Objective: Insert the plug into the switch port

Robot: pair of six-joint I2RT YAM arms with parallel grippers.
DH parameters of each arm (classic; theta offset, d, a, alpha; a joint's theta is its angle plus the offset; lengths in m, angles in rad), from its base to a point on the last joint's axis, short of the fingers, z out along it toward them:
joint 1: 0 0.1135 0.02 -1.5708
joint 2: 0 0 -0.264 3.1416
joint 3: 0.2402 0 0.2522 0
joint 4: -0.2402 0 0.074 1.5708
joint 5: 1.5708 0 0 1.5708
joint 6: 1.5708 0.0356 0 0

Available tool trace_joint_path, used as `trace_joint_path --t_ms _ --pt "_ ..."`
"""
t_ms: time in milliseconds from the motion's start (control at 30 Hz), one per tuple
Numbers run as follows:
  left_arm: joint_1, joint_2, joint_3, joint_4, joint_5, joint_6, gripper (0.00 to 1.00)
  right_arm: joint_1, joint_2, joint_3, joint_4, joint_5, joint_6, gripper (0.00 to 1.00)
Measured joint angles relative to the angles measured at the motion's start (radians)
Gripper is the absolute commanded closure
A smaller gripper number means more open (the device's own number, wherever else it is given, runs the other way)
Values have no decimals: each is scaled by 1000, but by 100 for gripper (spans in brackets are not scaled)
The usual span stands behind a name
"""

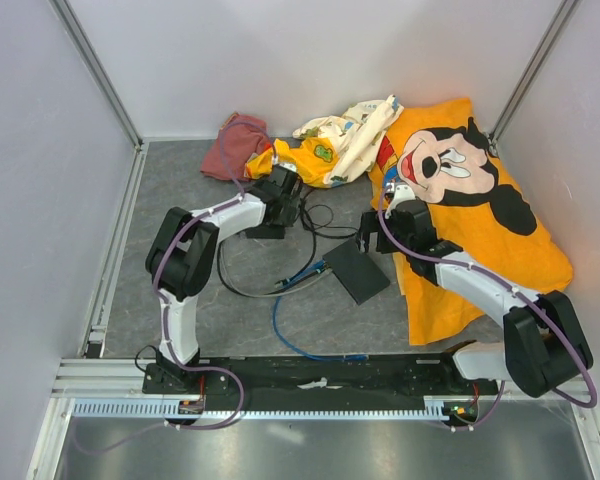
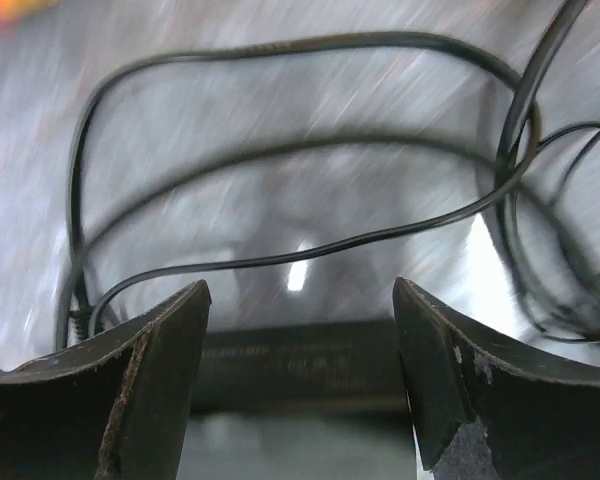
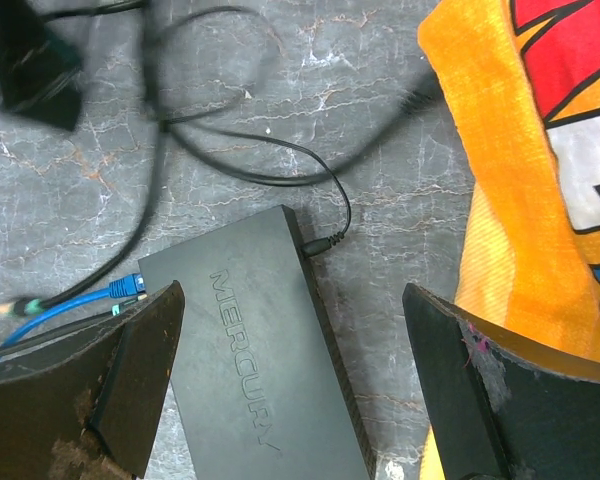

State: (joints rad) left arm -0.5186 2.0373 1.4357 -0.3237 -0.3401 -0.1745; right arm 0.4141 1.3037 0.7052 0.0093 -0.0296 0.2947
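**Two claws spread, blue cable plugged into the switch**

Both of my claws are spread and hold nothing. My right claw [image 3: 292,295] hangs over the black Mercury switch [image 3: 255,350], with one finger standing wide on either side of the box in my right wrist view. Whether the finger on the left of that view touches the box's corner, I cannot tell. The switch lies flat and at a slant on the grey marbled table [image 3: 400,190].

The small end of the bright-blue cable [image 3: 65,305] is plugged in just beside that same corner of the switch. It points at the box and is in a port. Seen from above, the blue cable runs back from there in a loop toward my bases. A thin black lead [image 3: 318,243] is plugged into the long side of the switch near its far corner and curls away across the table.

My left claw [image 2: 300,290] is above a tangle of thin black cables [image 2: 280,257], and its wrist view is blurred. Beyond its parted fingers lies a dark block [image 2: 300,365] with pale lettering too smeared to read.

An orange Mickey Mouse cloth [image 1: 480,230] covers the right of the table, its edge just beside my right claw. A white patterned cloth [image 1: 345,135] and a dark pink cloth [image 1: 235,148] are bunched at the far edge.
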Motion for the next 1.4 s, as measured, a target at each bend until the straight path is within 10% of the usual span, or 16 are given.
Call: trace_joint_path --t_ms 300,633,1400 --pt "135 -254 -345 -82 -144 -136 21 0 75 1 56 -54 19 2" --pt "167 -485 -310 -63 -13 -149 25 0 96 4 81 -111 24 2" --pt "243 37 54 -80 62 -134 65 0 92 4 93 -135 23 2"
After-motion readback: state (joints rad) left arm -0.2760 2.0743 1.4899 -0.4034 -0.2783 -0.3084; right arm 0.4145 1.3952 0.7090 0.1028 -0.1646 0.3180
